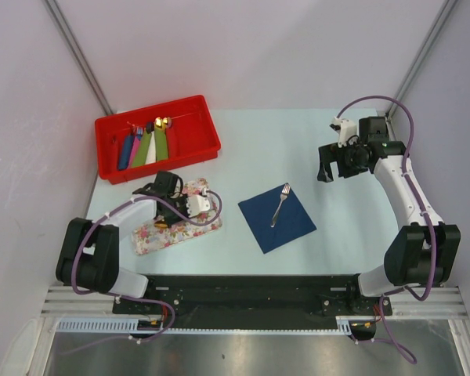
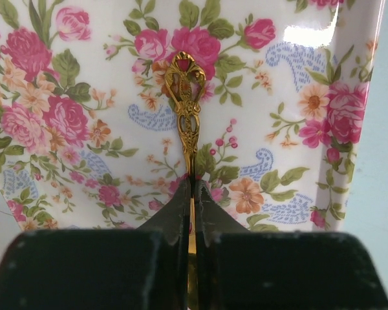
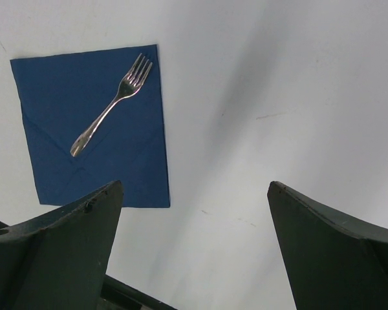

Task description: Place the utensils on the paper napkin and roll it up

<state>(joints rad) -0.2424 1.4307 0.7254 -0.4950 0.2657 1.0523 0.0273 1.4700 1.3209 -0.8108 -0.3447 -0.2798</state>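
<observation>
Left gripper point(image 2: 193, 186) clenched on spoon point(image 2: 186, 97) near middle of tray point(image 2: 368, 71) — grip seems shallow, may slip on lift — right gripper point(image 3: 194, 187) released.

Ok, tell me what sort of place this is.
Probably a robot test cell: two arms bolted at a pale table, plain white walls around it, and staged props, a fork on a navy napkin, a red bin of coloured rolls.

Navy napkin point(image 1: 276, 218) lies flat on the counter point(image 1: 337, 157) — silver fork point(image 1: 280, 205) diagonal on it. Gold spoon point(image 2: 186, 110), ornate handle — pinched in left hand point(image 2: 193, 188) over floral tray point(image 2: 64, 64).
</observation>
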